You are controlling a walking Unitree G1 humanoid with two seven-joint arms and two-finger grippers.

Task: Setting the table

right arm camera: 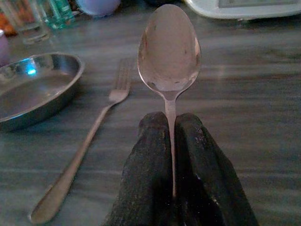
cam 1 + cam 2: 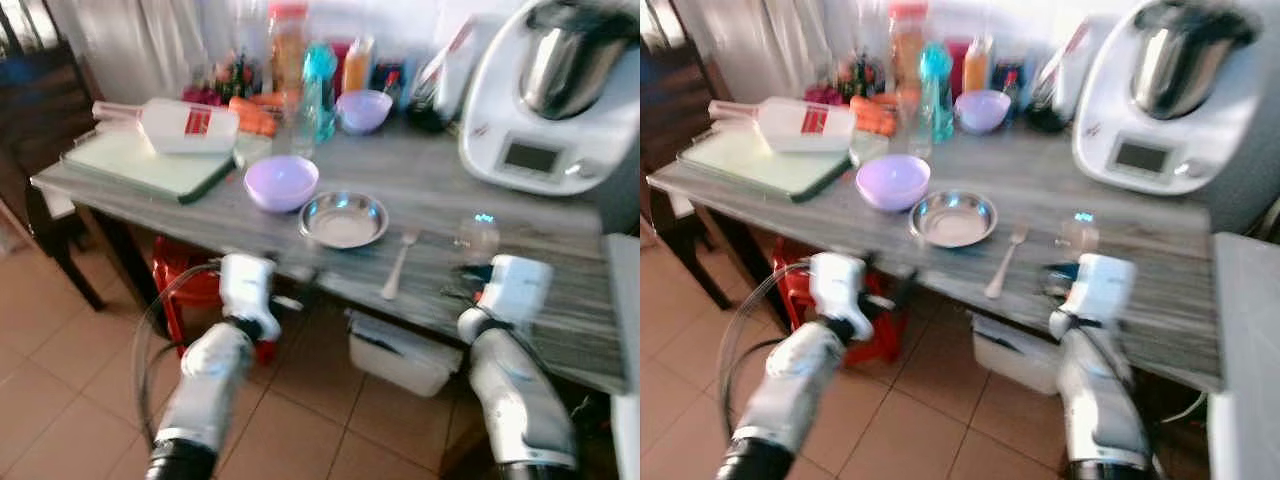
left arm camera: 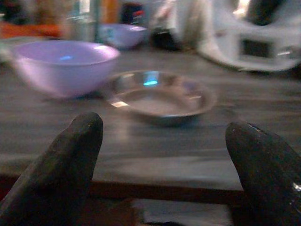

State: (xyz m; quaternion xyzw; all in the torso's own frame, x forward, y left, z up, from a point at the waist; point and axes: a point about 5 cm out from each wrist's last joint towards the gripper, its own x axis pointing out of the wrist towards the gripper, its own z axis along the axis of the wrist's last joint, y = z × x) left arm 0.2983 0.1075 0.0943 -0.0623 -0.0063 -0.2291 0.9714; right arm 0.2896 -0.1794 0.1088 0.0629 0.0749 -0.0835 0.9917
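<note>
A shallow steel dish [image 2: 344,220] sits near the front of the grey wooden table [image 2: 520,240]. A fork [image 2: 398,265] lies just right of it, handle toward me. My right gripper [image 1: 170,120] is shut on the handle of a spoon [image 1: 169,47], holding it just above the table right of the fork. In the head views the spoon's bowl [image 2: 478,235] shows as a pale glint ahead of the right gripper [image 2: 470,280]. My left gripper [image 3: 164,136] is open and empty at the table's front edge, facing the dish [image 3: 157,96]. A lilac bowl [image 2: 281,183] stands left of the dish.
A white kitchen machine [image 2: 550,100] fills the back right. Bottles, a glass and a second lilac bowl [image 2: 364,110] line the back. A cutting board [image 2: 150,165] with a white container [image 2: 190,127] lies at the left. Under the table stand a red stool [image 2: 185,285] and a white box [image 2: 400,355].
</note>
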